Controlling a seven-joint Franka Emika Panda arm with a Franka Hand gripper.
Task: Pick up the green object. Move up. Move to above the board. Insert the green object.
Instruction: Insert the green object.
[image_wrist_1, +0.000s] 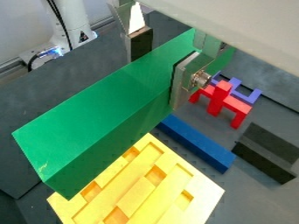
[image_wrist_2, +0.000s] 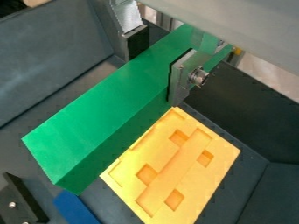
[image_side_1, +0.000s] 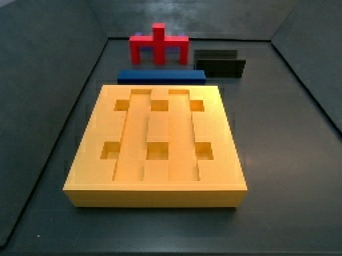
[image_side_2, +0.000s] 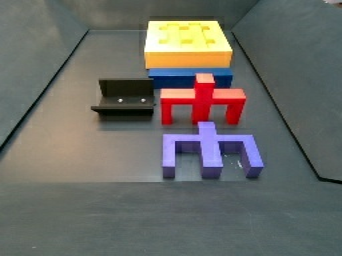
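2 silver jaws of the gripper (image_wrist_1: 162, 61) clamp the green object (image_wrist_1: 111, 109) above the board (image_wrist_2: 176, 166); no writing shows.

The bar (image_wrist_1: 105, 118) held in the tool (image_wrist_1: 158, 61) is plain matte green; the tool's fingers (image_wrist_1: 187, 80) are silver plates. The board (image_side_1: 156, 140) is yellow-orange, its square holes a darker orange. The flat bar (image_side_1: 160, 75) is blue, the pronged block (image_side_2: 202, 101) red, the forked block (image_side_2: 210, 152) violet-blue, the fixture (image_side_2: 123, 98) black, the desk (image_side_2: 80, 160) dark grey
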